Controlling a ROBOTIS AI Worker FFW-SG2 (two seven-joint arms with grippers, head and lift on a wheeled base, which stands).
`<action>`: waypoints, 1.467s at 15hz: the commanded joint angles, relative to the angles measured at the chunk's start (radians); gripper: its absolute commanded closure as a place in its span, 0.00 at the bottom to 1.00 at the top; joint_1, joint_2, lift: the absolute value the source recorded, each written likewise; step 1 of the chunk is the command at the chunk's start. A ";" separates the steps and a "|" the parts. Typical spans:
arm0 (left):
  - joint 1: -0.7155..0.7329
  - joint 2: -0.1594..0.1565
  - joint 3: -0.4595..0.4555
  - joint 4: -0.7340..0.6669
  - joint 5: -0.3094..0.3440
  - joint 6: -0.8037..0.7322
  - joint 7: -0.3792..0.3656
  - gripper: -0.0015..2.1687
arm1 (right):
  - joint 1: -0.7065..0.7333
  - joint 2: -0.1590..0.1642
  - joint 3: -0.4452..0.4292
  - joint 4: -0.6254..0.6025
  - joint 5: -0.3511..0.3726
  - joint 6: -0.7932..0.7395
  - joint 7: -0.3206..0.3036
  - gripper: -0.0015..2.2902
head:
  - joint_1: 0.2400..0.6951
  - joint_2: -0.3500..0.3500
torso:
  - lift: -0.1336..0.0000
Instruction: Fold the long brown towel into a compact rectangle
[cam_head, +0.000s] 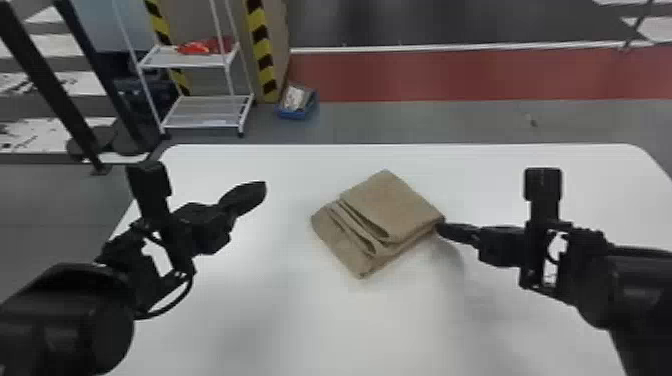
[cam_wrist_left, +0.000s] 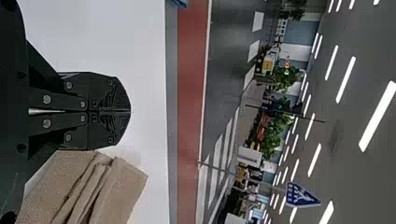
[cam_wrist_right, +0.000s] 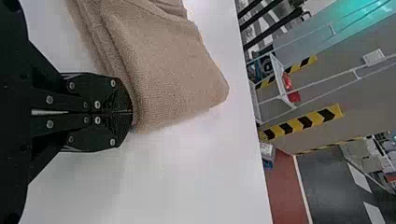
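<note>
Closed fingers, unclear from the head, are shown by wrist views: left hand empty, right hand touching towel, pinch uncertain.

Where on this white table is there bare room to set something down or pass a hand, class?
The widest patch of the white table lies nearest the robot, between its arms. A narrower gap separates the left end effector from the folded brown towel. It's crowded at the towel's right corner, where the right end effector meets it.
</note>
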 joint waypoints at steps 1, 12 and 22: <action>-0.003 0.003 0.003 0.009 0.003 0.001 -0.001 0.61 | -0.149 0.010 0.023 0.182 0.025 -0.043 -0.004 0.88 | 1.00 0.63 | 0.08; -0.078 -0.015 -0.136 0.196 -0.027 -0.156 0.003 0.61 | 0.126 -0.110 -0.359 0.031 -0.218 -0.162 0.281 0.88 | 1.00 0.49 | 0.08; -0.121 -0.075 -0.254 0.327 -0.115 -0.214 0.005 0.61 | 0.262 -0.164 -0.618 -0.073 -0.387 -0.080 0.420 0.88 | 1.00 0.14 | 0.08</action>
